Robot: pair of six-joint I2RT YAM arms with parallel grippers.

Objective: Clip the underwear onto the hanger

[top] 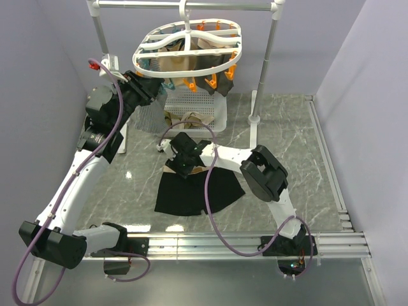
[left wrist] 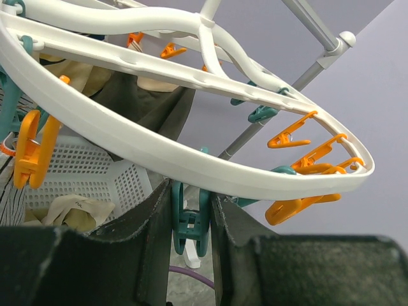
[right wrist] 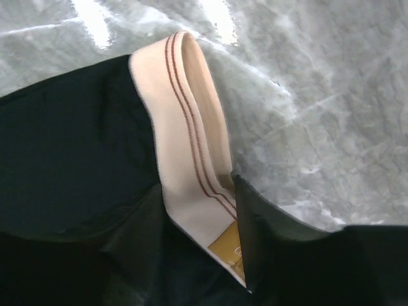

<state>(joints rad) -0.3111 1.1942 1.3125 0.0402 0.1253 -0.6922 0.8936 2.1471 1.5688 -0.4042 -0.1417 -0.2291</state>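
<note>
Spreading across the whole top view, the grey marble-patterned table (top: 287, 127) carried everything else. At its 12 o'clock edge stood the grey metal rail stand (top: 271, 57). From its bar hung the white plastic oval hanger (top: 138, 60) with crossbars and orange and teal clips, set high so that washing could dangle free. Some beige and dark garments (top: 172, 62) were already pinned beneath it. Just under the hanger, toward 12 o'clock from the table's middle, sat the white perforated plastic basket (top: 204, 105). The black soft-fabric underwear (top: 191, 194) lay flat on the table near the centre, a little toward 6 o'clock, well apart from the hanger and not yet clipped.

The left gripper (top: 152, 86) was raised to the hanger's rim at about its 7 o'clock side. In the left wrist view its fingers stood closed in against both sides of a teal plastic clothespin (left wrist: 190, 223) hanging below the rim, probably to squeeze its mouth open for the fabric.

The right gripper (top: 185, 159) was down at the underwear's 12 o'clock edge. The right wrist view showed its fingers still about half open, closing on the beige elastic waistband (right wrist: 185, 127) with its thin red stripes. That firm band looked like the sensible place to hold, since it would lift without slipping and give the clip a sturdy edge.
</note>
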